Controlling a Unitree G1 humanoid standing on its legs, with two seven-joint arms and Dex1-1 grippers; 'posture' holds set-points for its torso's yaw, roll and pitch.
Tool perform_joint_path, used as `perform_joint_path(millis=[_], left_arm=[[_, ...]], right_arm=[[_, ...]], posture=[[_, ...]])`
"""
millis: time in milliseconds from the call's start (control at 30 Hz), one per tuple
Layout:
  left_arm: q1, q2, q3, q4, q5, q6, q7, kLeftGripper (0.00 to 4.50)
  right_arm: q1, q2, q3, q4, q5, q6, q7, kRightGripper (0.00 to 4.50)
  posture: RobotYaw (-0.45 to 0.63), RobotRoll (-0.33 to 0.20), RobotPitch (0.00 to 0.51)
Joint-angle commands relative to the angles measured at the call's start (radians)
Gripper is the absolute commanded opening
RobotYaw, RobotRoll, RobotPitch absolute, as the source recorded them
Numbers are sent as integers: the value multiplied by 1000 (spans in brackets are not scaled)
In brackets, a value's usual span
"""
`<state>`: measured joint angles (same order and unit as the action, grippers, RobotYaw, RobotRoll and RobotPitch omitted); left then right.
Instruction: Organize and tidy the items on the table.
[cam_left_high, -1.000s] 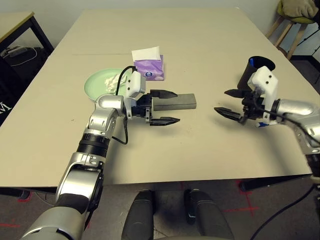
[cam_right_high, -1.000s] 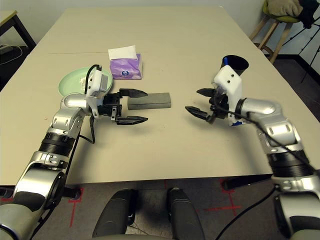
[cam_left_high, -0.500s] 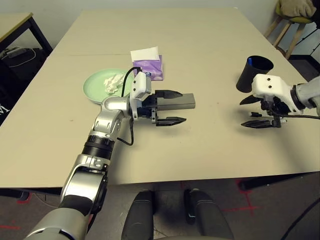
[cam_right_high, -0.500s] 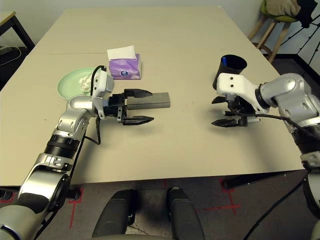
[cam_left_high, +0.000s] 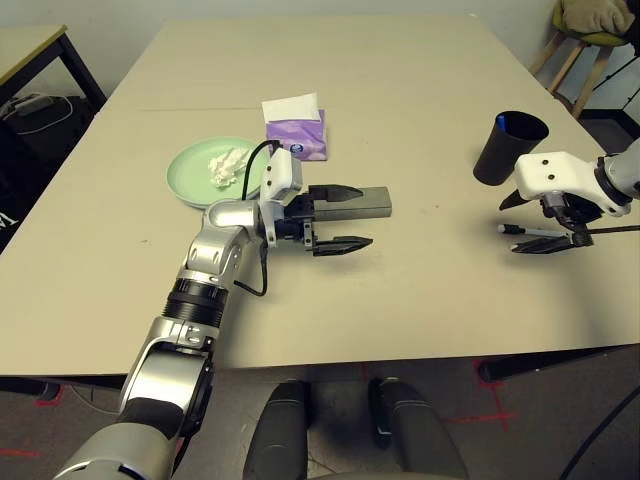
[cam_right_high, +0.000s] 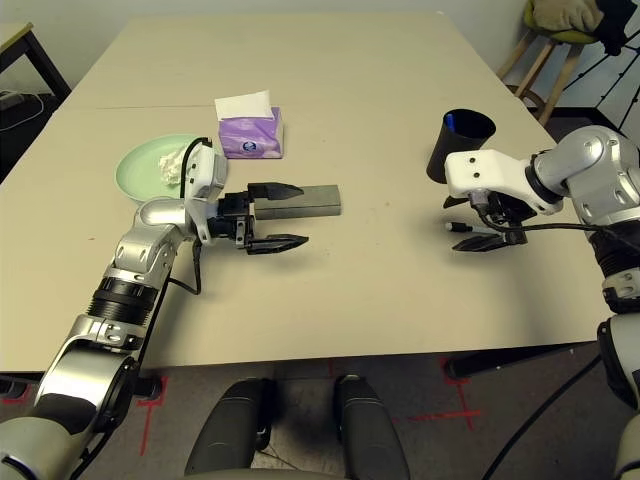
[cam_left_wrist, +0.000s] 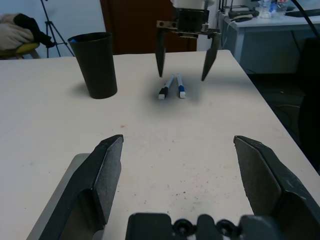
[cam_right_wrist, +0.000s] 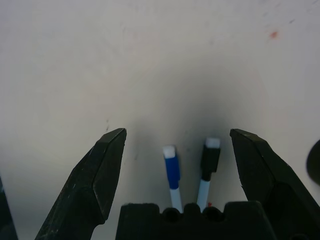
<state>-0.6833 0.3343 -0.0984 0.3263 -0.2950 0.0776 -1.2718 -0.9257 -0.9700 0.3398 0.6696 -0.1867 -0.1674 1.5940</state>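
Observation:
My left gripper (cam_left_high: 349, 215) is open at the near end of the grey glasses case (cam_left_high: 365, 200); one finger lies over the case, the other on its near side. In the left wrist view the case (cam_left_wrist: 55, 200) sits beside one finger, not between the two. My right gripper (cam_right_wrist: 177, 133) is open, pointing down over a blue-capped pen (cam_right_wrist: 171, 169) and a black-capped pen (cam_right_wrist: 209, 159) lying side by side. The black cup (cam_left_high: 510, 148) stands just behind them. Crumpled white tissue (cam_left_high: 228, 163) lies on the light green plate (cam_left_high: 186, 182); the purple tissue box (cam_left_high: 297, 136) stands behind it. The light blue plate and black sunglasses are out of view.
The beige table (cam_left_high: 400, 290) stretches wide between my arms. A black-legged side table (cam_left_high: 30, 48) stands off its far left, and a stool (cam_left_high: 590, 42) off its far right. A cable loops beside my left wrist.
My right gripper has swung from mid-table out to the right and turned down over the pens by the cup. My left gripper edged slightly further along the case.

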Motion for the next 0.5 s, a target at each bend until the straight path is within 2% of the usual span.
perform_joint_path(millis=[33, 500], left_arm=[[20, 0, -1, -44, -24, 17, 14, 4480], [41, 16, 2, -91, -38, 50, 43, 4480]], right_arm=[[-22, -21, 14, 58, -42, -56, 11, 4500], [-92, -24, 64, 220, -144, -205, 18, 4500]], posture=[[117, 0, 171], [120, 0, 202]])
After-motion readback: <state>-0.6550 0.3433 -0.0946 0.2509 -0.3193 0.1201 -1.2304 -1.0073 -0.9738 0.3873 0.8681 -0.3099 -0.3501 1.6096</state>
